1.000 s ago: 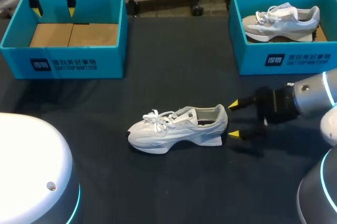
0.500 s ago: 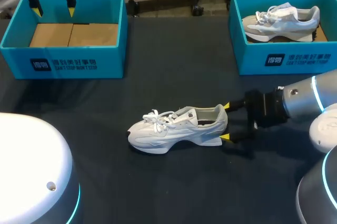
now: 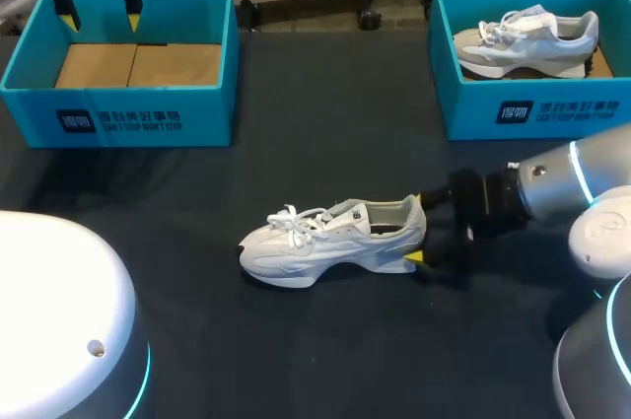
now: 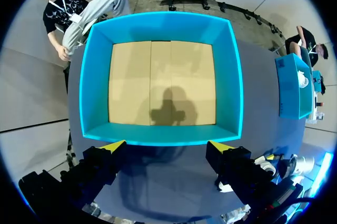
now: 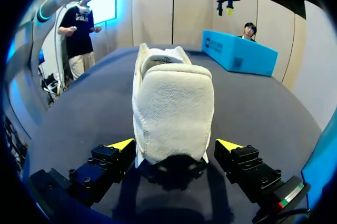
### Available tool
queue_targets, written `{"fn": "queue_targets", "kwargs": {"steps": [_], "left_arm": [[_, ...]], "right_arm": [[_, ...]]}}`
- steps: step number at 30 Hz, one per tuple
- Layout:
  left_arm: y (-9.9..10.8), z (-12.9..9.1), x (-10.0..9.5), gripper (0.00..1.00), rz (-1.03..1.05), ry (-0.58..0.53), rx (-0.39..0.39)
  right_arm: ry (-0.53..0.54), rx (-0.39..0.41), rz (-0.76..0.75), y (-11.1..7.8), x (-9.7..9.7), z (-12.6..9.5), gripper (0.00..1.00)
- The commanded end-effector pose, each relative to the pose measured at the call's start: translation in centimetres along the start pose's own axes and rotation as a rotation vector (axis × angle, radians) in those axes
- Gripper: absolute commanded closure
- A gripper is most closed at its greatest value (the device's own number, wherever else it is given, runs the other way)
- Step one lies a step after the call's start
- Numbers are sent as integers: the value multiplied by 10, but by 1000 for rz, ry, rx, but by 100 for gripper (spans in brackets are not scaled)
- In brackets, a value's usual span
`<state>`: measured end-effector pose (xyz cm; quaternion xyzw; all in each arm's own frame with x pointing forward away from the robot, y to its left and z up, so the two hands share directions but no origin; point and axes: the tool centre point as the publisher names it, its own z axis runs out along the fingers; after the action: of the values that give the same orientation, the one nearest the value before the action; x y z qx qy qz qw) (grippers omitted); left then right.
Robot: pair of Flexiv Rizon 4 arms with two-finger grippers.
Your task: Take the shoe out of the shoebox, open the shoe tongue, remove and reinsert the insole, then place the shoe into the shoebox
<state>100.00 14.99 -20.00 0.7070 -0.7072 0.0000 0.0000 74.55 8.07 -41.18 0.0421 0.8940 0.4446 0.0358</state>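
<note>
A white sneaker (image 3: 335,239) lies on its sole in the middle of the dark table, toe to the left. My right gripper (image 3: 419,230) is open at its heel, one finger on each side. In the right wrist view the heel (image 5: 174,103) stands between the spread yellow tips of the right gripper (image 5: 176,144) with a gap at both sides. My left gripper (image 3: 99,7) hangs open above the left blue shoebox (image 3: 118,118). The left wrist view looks down past the left gripper (image 4: 166,145) into this shoebox (image 4: 163,23), which holds only its cardboard floor (image 4: 160,81).
A second blue shoebox (image 3: 532,108) at the back right holds another pale sneaker (image 3: 527,39). Dark tabletop lies bare between the two boxes and in front of the white sneaker.
My right gripper has moved left up to the sneaker, so its open fingers now straddle the heel. The sneaker and the left arm have not moved.
</note>
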Motion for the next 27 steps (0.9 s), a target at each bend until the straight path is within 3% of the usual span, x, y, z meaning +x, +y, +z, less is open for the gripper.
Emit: {"fn": "queue_targets", "kwargs": {"steps": [1, 22, 23, 24, 25, 27], "left_arm": [[0, 0, 0, 0, 0, 0, 0], [0, 0, 0, 0, 0, 0, 0], [0, 0, 0, 0, 0, 0, 0], [0, 0, 0, 0, 0, 0, 0], [0, 0, 0, 0, 0, 0, 0], [0, 0, 0, 0, 0, 0, 0]], "right_arm": [[13, 2, 0, 2, -5, 9, 0], [42, -42, 2, 5, 0, 36, 0], [40, -41, 2, 4, 1, 36, 21], [38, -41, 4, 4, 1, 37, 51], [37, -41, 5, 3, 1, 37, 59], [36, -41, 6, 3, 2, 37, 100]]}}
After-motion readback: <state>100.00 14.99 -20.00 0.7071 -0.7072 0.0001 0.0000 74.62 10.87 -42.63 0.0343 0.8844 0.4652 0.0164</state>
